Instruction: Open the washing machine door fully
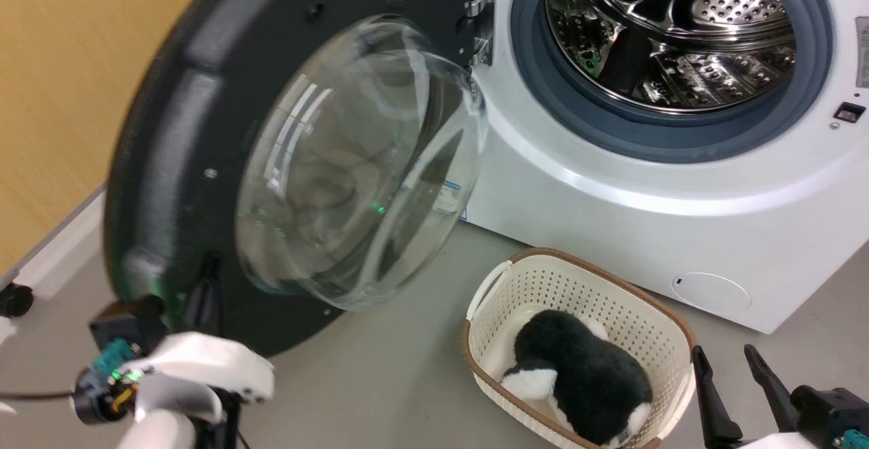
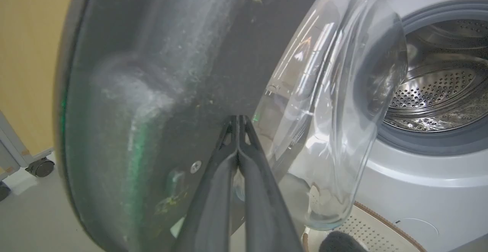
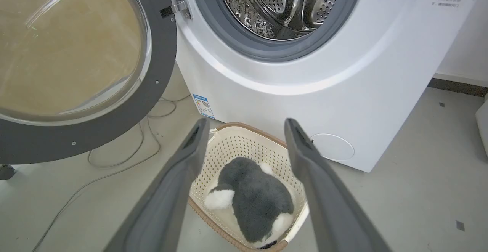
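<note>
The washing machine door point(image 1: 183, 130) stands swung wide to the left on its hinge point(image 1: 481, 14), its inner black face and bulging glass bowl point(image 1: 360, 164) turned toward me. The white washing machine point(image 1: 645, 211) shows its steel drum and grey gasket. My left gripper point(image 2: 237, 120) is shut, fingertips against the door's inner face point(image 2: 152, 92) beside the glass point(image 2: 335, 111); in the head view its fingers point(image 1: 207, 293) reach the door's lower edge. Low at the right, my right gripper point(image 1: 726, 354) hangs open beside the basket, apart from the door point(image 3: 114, 103).
A cream perforated basket point(image 1: 611, 293) holding a black-and-white plush toy point(image 1: 577, 374) sits on the floor before the washer. A yellow wall point(image 1: 61, 96) stands behind the door. A castor point(image 1: 13, 299) and a loose cable point(image 3: 114, 160) lie on the floor at the left.
</note>
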